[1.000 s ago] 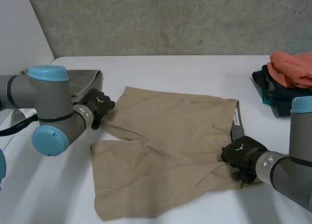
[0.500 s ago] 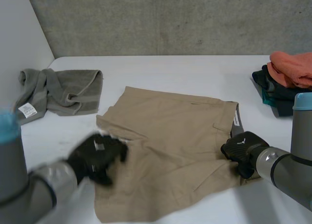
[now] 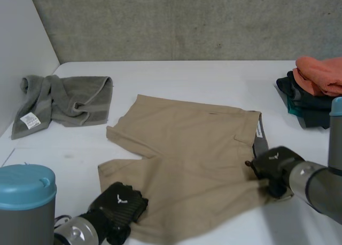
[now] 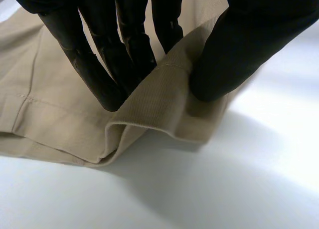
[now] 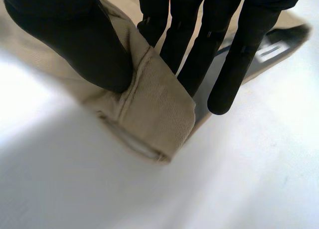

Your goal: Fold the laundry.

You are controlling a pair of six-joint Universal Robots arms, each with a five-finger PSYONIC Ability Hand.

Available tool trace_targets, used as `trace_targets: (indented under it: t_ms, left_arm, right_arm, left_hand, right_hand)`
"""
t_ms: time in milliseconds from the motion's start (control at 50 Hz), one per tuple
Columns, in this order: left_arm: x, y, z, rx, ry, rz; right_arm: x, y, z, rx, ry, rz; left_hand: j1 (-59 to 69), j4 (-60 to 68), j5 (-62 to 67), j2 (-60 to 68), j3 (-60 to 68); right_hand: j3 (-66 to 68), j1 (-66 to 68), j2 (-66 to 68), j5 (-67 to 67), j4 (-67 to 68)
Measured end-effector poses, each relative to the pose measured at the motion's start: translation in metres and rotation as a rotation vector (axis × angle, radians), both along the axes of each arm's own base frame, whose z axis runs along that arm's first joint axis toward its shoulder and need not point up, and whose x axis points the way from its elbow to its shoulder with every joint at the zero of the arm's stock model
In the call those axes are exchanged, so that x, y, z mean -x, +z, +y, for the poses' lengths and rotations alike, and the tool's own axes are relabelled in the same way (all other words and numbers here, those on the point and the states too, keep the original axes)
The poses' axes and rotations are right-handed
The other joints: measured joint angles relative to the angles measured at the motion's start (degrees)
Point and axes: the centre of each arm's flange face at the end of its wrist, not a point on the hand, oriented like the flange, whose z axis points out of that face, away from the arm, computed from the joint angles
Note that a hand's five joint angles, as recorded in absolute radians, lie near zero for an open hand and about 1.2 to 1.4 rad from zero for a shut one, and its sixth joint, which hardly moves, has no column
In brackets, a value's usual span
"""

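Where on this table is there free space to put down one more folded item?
Widest bare table: the far strip behind the shorts, between the towel and the clothes pile. A smaller patch lies left of the shorts, in front of the towel. The near edge is crowded: left hand and right hand both pinch the shorts.

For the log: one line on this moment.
left hand: pinches shorts at leg hem | right hand: pinches waistband corner | shorts: spread on table

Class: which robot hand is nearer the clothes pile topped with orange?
Right. The right hand pinches the shorts just before the pile; the left hand holds their opposite corner.
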Motion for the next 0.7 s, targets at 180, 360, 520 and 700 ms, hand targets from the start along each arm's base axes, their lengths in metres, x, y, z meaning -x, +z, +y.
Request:
trace_targets:
  t_ms: [180, 360, 520, 700]
  left_arm:
    - [-0.011, 0.018, 0.036, -0.167, -0.116, -0.122]
    - [0.016, 0.049, -0.022, -0.008, -0.104, -0.093]
    - [0.055, 0.076, -0.138, 0.312, 0.038, 0.04]
    - [0.097, 0.056, -0.242, 0.488, 0.083, 0.122]
  right_arm:
    - [0.025, 0.006, 0.035, -0.157, 0.34, 0.226]
    - [0.015, 0.013, -0.012, -0.015, 0.192, 0.098]
    - [0.004, 0.014, -0.061, 0.144, 0.012, -0.064]
    - [-0.015, -0.009, -0.131, 0.495, -0.081, -0.083]
  left_hand:
    - [0.0, 0.0, 0.0, 0.0, 0.0]
    - [0.28, 0.06, 0.0, 0.01, 0.07]
    - [0.75, 0.19, 0.0, 0.02, 0.09]
    - [0.75, 0.21, 0.0, 0.13, 0.14]
  right_hand:
    - [0.0, 0.0, 0.15, 0.0, 0.0]
    - [0.0, 0.0, 0.15, 0.0, 0.0]
    - [0.0, 0.0, 0.15, 0.0, 0.0]
    - [0.0, 0.0, 0.15, 0.0, 0.0]
